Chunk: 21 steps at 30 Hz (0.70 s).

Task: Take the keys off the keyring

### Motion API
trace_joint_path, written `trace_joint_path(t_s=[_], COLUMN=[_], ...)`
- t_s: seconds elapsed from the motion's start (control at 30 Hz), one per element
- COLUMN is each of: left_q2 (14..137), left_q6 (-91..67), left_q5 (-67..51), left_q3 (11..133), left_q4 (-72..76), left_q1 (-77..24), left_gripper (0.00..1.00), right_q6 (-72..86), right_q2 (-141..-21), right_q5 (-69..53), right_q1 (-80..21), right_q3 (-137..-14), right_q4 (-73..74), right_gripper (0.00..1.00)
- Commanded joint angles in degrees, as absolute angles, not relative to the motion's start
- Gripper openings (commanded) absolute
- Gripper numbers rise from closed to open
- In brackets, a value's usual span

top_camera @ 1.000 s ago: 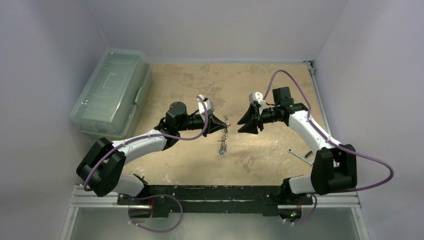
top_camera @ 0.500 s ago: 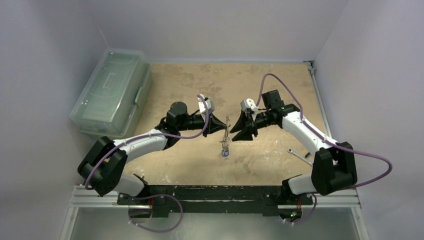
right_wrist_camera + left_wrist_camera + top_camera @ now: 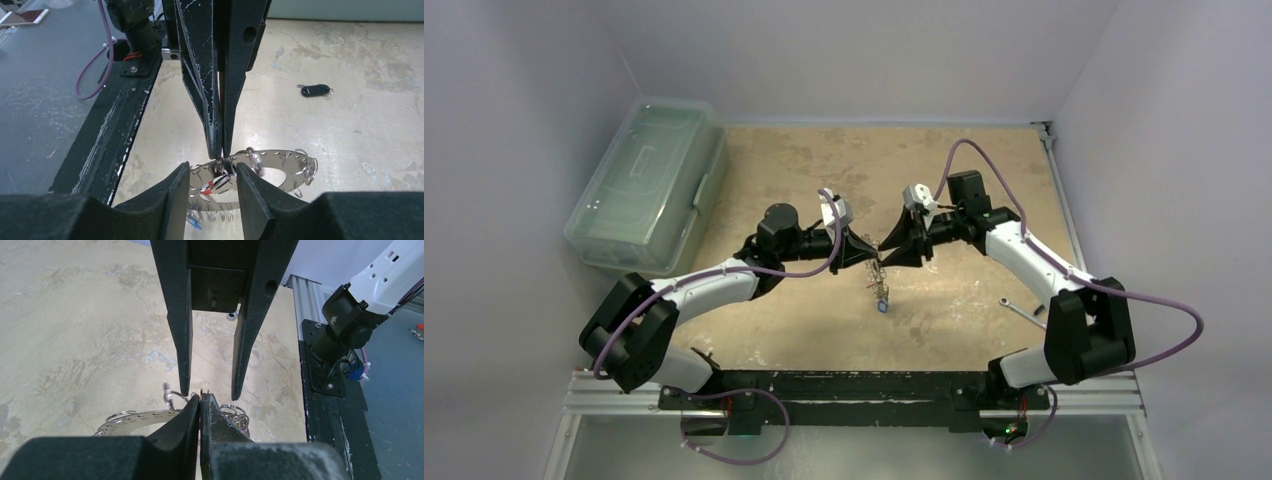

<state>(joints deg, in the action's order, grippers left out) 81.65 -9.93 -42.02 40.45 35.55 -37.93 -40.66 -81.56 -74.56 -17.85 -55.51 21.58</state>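
The keyring (image 3: pixel 280 157) is a flat silvery band with holes, hung with small split rings. It dangles on edge above the table from my left gripper (image 3: pixel 870 251), which is shut on its upper rim (image 3: pixel 201 401). Keys hang from it: a red-headed key (image 3: pixel 216 185) and a blue-headed key (image 3: pixel 194 223) below. In the top view they form a small cluster (image 3: pixel 881 298). My right gripper (image 3: pixel 214 186) is open. Its fingers (image 3: pixel 185 382) stand either side of the left gripper's tip, with the ring's rim and the red key between them, untouched.
A silver spanner (image 3: pixel 1024 312) lies on the table at the right. A clear plastic box (image 3: pixel 649 185) stands at the far left. A black key fob (image 3: pixel 316 90) lies on the tabletop beyond the ring. The black base rail (image 3: pixel 844 385) runs along the near edge.
My right gripper has swung left until its open fingers straddle the ring at the left gripper's tip. The hanging keys have shifted slightly right. The left arm has held still.
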Motion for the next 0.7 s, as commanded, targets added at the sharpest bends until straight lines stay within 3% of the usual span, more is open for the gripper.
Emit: trace_joint_path(t_s=[0.0, 0.23, 0.47, 0.6, 0.67], left_q2=[80.86, 80.6, 79.62, 79.24, 79.32], left_q6=[-11.66, -12.8, -12.54, -6.4, 3.7], left_q5=[-43.1, -42.67, -42.3, -44.61, -48.11], left_q3=[42.79, 42.77, 41.65, 41.86, 43.69], left_q4=[40.07, 40.77, 40.69, 36.96, 27.65], left_q1=[-37.71, -37.73, -37.38, -37.25, -37.19], left_gripper=[0.0, 0.0, 0.0, 0.0, 0.0], right_q6=[-38.24, -38.24, -41.44, -44.48, -45.89], right_q2=[-82.25, -82.42, -82.27, -82.03, -81.73], right_q5=[-76.06, -74.63, -71.67, -68.34, -66.31], right_q1=[-19.5, -19.95, -19.91, -19.95, -20.0], right_q3=[-56.07, -54.16, -55.06, -57.87, -59.78], right_q4=[17.7, 15.73, 19.04, 24.56, 27.75], right_gripper=[0.4, 0.31, 0.0, 0.0, 0.0])
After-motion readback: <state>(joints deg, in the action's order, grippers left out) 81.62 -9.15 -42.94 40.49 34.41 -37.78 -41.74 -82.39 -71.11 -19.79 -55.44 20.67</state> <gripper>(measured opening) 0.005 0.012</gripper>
